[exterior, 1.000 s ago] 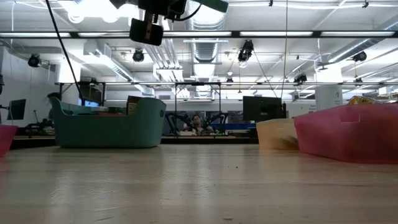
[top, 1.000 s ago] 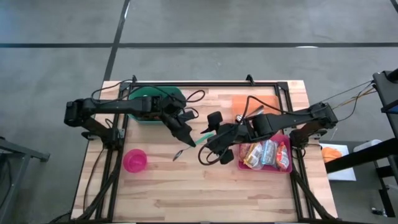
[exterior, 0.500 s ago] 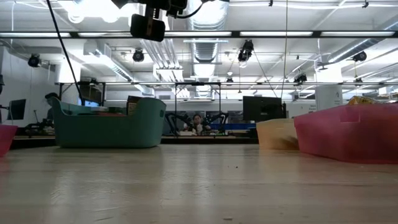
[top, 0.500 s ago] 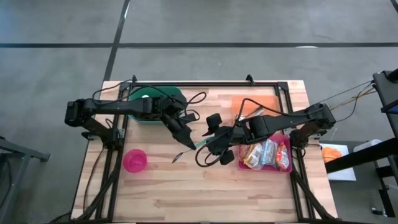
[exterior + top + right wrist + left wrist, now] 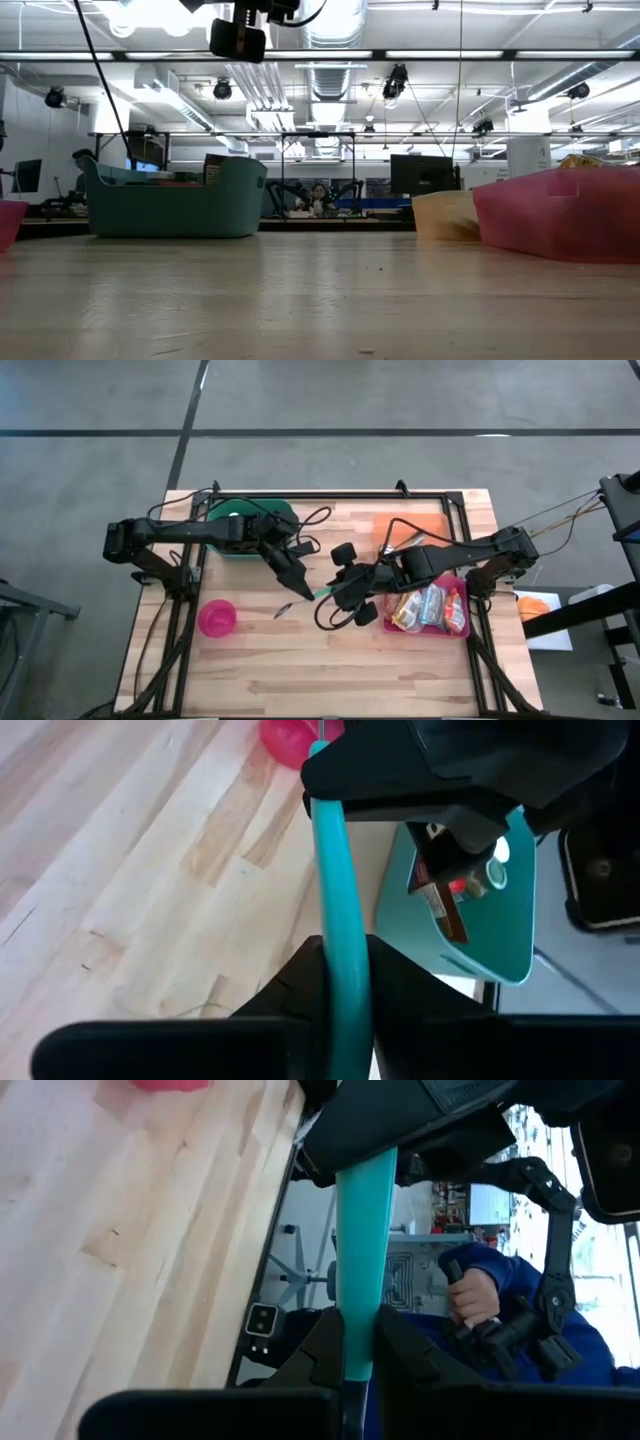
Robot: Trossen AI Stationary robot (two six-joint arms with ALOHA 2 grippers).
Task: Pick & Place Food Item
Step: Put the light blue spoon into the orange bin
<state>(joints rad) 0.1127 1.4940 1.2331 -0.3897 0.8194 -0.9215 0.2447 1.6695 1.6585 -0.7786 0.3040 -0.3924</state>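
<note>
The left tool [image 5: 296, 586] and the right tool [image 5: 331, 589] both are closed on one teal utensil [image 5: 322, 591], each on its own end, above the middle of the wooden desk [image 5: 330, 660]. The utensil's grey tip points towards the pink bowl [image 5: 217, 618]. Beside the right arm stands the pink tray [image 5: 459, 622] with food packets [image 5: 425, 606]. Farther back are the teal basket [image 5: 236, 515] and an orange container [image 5: 408, 526].

Even, bright overhead light falls on the tabletop [image 5: 300, 660], with only soft shadows beneath the arms. In the low view, ceiling light strips [image 5: 150, 12] glare white toward eleven o'clock. Both wrist views are fairly sharp close up.
</note>
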